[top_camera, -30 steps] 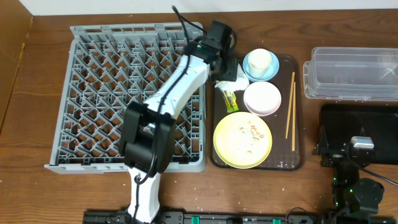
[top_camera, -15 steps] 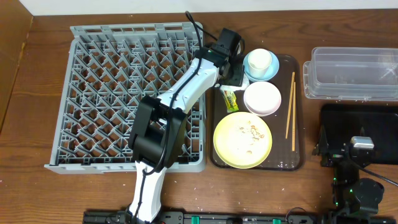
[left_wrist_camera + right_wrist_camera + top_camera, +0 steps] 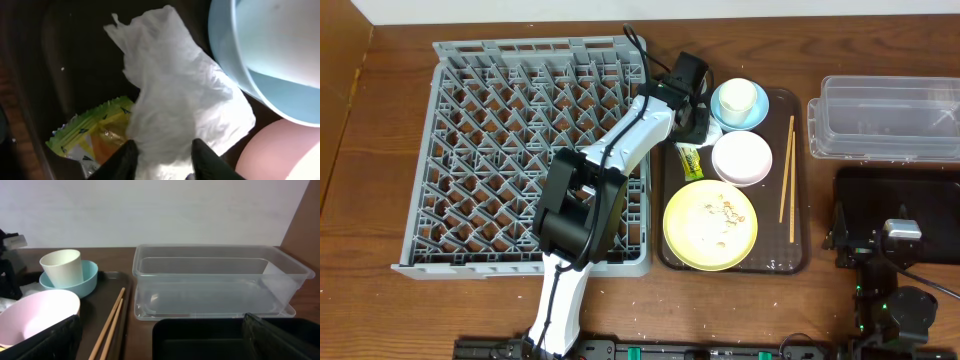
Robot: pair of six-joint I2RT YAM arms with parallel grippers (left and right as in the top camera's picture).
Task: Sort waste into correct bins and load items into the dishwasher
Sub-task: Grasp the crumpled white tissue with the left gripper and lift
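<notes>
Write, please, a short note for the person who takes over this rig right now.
Grippers: the left gripper is still partly open over the paper wad, which lies on the brown tray beside the wrapper. The right gripper is open at the black tray, near the clear tub.
On the brown tray: cup inside blue bowl, pink bowl, plate with crumbs, chopsticks.
Done: nothing binned or racked yet.
Left: bin paper, wrapper and crumbs; load every dish into the rack.

The wooden table [image 3: 380, 300] bears a grey dish rack [image 3: 480, 150] and, just beside it, a dark serving tray [image 3: 775, 255]. Further right — a clear tub [image 3: 890, 118] and a black tray [image 3: 900, 190].
</notes>
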